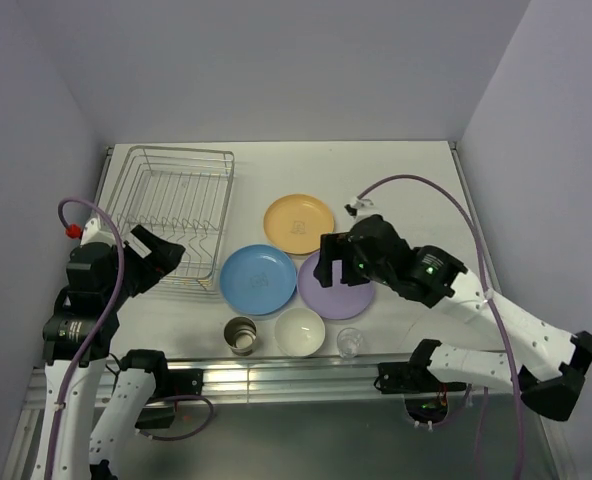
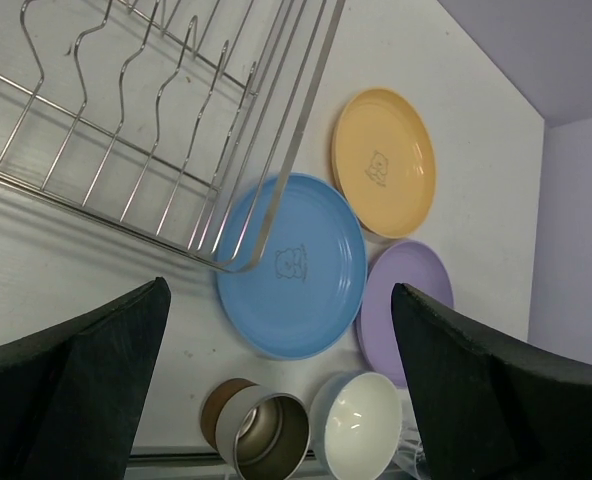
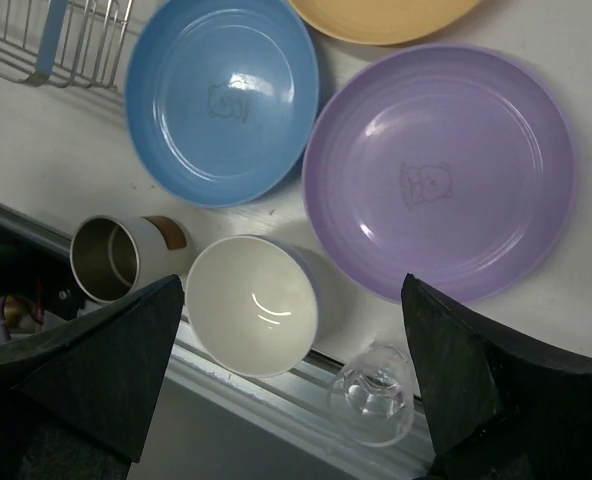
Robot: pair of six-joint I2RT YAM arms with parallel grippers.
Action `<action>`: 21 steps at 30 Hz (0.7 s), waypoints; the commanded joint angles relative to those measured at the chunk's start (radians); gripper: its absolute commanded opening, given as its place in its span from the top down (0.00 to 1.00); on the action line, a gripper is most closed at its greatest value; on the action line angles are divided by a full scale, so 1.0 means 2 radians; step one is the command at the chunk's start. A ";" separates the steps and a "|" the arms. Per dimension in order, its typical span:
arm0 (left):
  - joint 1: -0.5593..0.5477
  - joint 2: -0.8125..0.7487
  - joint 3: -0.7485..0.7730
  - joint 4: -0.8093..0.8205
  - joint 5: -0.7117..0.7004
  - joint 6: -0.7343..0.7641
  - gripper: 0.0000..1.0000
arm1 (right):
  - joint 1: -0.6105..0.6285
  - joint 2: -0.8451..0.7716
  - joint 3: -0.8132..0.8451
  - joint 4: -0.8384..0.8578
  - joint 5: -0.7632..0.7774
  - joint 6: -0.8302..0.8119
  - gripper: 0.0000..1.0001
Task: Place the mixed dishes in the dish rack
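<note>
The empty silver wire dish rack (image 1: 171, 210) stands at the back left; its near corner shows in the left wrist view (image 2: 126, 130). The yellow-orange plate (image 1: 298, 222), blue plate (image 1: 258, 279) and purple plate (image 1: 341, 292) lie flat in the middle. The cream cup (image 1: 241, 335), white bowl (image 1: 300, 332) and small clear glass (image 1: 349, 342) stand in a row by the near edge. My left gripper (image 1: 161, 258) is open and empty, hovering at the rack's near right corner (image 2: 281, 300). My right gripper (image 1: 338, 268) is open and empty, above the purple plate's near left side (image 3: 291, 290).
A metal rail (image 1: 276, 375) runs along the table's near edge, just in front of the cup, bowl and glass. Purple walls close in the left, back and right sides. The right arm's cable (image 1: 426, 185) arcs over the table's right part.
</note>
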 commanded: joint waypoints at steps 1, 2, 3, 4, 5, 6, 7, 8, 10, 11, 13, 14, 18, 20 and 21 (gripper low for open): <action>0.000 0.012 0.022 -0.007 -0.023 0.018 0.01 | 0.045 0.043 0.053 -0.010 0.069 0.015 0.03; 0.000 0.015 0.020 -0.008 -0.025 0.019 0.01 | 0.072 0.069 0.072 -0.008 0.069 0.010 0.03; 0.000 0.021 0.020 -0.008 -0.027 0.022 0.01 | 0.086 0.083 0.082 -0.007 0.079 0.009 0.03; 0.000 0.024 0.020 -0.007 -0.030 0.024 0.01 | 0.099 0.095 0.092 -0.008 0.088 0.010 0.03; 0.000 0.027 0.018 -0.008 -0.039 0.025 0.01 | 0.111 0.118 0.110 -0.008 0.094 0.012 0.03; 0.000 0.035 0.016 -0.008 -0.041 0.027 0.02 | 0.128 0.129 0.117 -0.005 0.093 0.011 0.03; 0.000 0.039 0.016 -0.008 -0.040 0.028 0.02 | 0.134 0.138 0.122 0.007 0.085 0.011 0.03; 0.000 0.043 0.012 -0.007 -0.040 0.029 0.02 | 0.137 0.157 0.129 0.014 0.076 0.011 0.03; 0.000 0.054 0.008 -0.002 -0.040 0.030 0.02 | 0.147 0.176 0.139 0.033 0.060 0.013 0.04; 0.000 0.057 0.003 0.001 -0.041 0.030 0.02 | 0.151 0.197 0.142 0.037 0.056 0.016 0.05; 0.000 0.061 -0.001 0.007 -0.037 0.032 0.03 | 0.166 0.220 0.151 0.045 0.050 0.018 0.08; 0.000 0.061 -0.004 0.012 -0.030 0.034 0.04 | 0.172 0.242 0.160 0.046 0.050 0.021 0.09; 0.000 0.064 -0.012 0.032 0.013 0.047 0.08 | 0.188 0.272 0.162 0.054 0.078 0.040 0.09; 0.000 0.071 -0.012 0.036 0.034 0.054 0.12 | 0.184 0.276 0.150 0.059 0.073 0.044 0.09; -0.001 0.077 -0.012 0.040 0.046 0.057 0.13 | 0.183 0.279 0.150 0.053 0.073 0.046 0.09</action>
